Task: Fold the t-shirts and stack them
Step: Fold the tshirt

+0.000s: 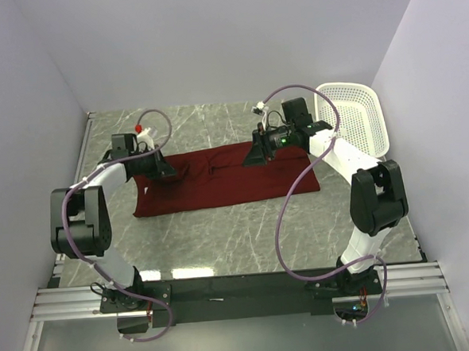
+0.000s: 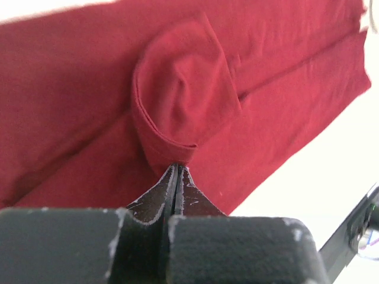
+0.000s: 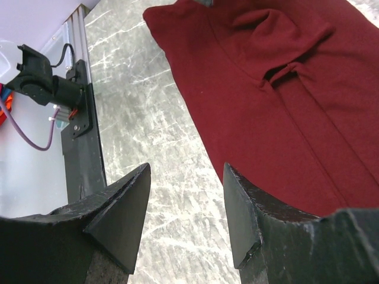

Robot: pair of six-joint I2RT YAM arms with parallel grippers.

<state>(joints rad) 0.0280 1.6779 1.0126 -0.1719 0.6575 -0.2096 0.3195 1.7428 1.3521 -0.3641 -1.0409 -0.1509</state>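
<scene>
1. Left gripper (image 2: 177,173) fills the bottom of its own wrist cam. Its jaws are pressed flat together with no gap, and the tips sit right on the hem of a sleeve (image 2: 183,89). It looks like it's got a pinch of that hem, with the sleeve puffed up into a little dome above the tips.
2. That sleeve belongs to the maroon t-shirt (image 1: 211,185), which lies spread out flat across the middle of the marble table (image 1: 222,240), long side running 9 to 3 o'clock from above.
3. From the top cam, the left gripper is at the shirt's 9 o'clock end.
4. Right gripper (image 3: 186,201) has its jaws spread wide with nothing between them. It hangs over the shirt's edge at about 1 o'clock.
5. White mesh basket (image 1: 358,116) sits at the table's 2 o'clock corner, apart from the shirt.
</scene>
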